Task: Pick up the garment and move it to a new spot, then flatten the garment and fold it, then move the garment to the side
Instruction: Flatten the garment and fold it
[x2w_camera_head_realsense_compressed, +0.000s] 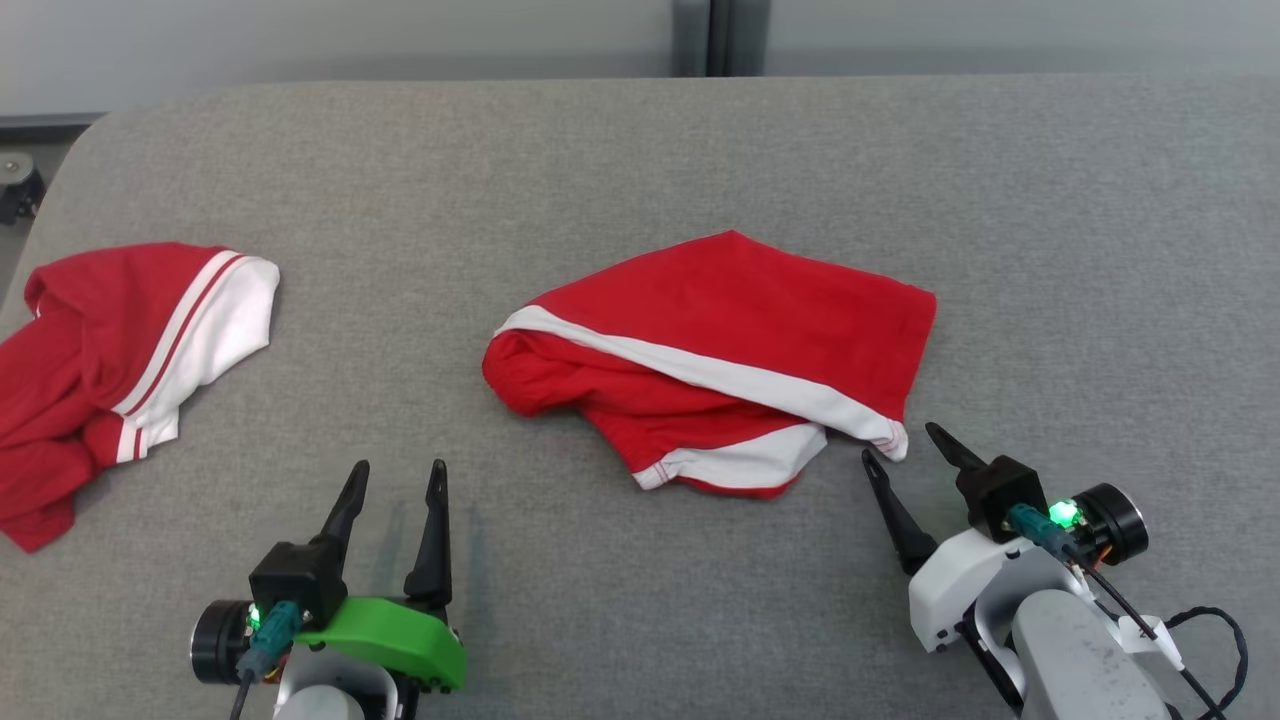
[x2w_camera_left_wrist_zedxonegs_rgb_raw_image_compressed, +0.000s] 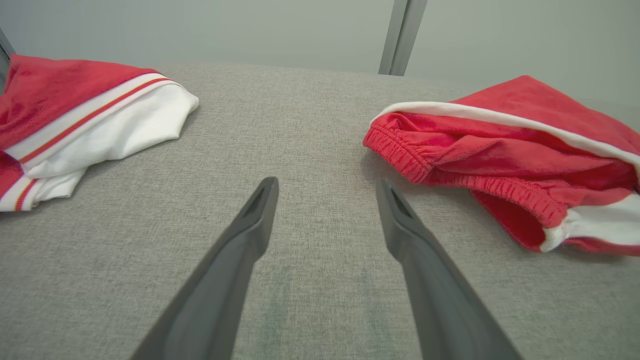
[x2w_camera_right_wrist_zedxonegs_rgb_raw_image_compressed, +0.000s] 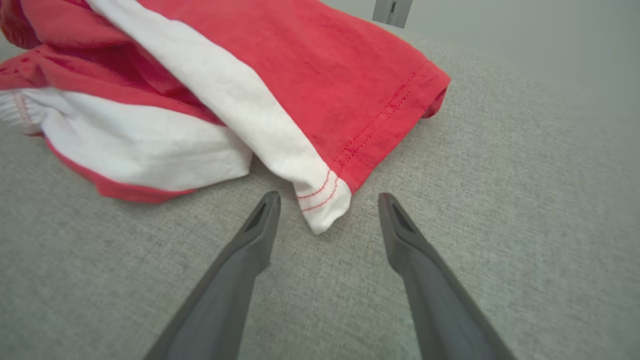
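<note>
Both grippers rest low over the grey table with the fingers spread wide, and nothing is held.

The left gripper is at the near edge, its green-covered wrist below it and its two dark fingers pointing straight away from the robot. In the left wrist view this gripper stands over bare table, between the two cloths and touching none of them. The garment, red with a white sleeve and striped trim, lies crumpled at the far left edge of the table, well apart from both grippers; it shows there also at the upper left. The right gripper is turned inward, to the robot's left, with its white forearm behind it. Its open fingers stand on both sides of the white hem corner of the smaller red cloth pile in the middle of the table. In the right wrist view this corner lies just between the fingertips of the right gripper, and I cannot tell if they touch it.
</note>
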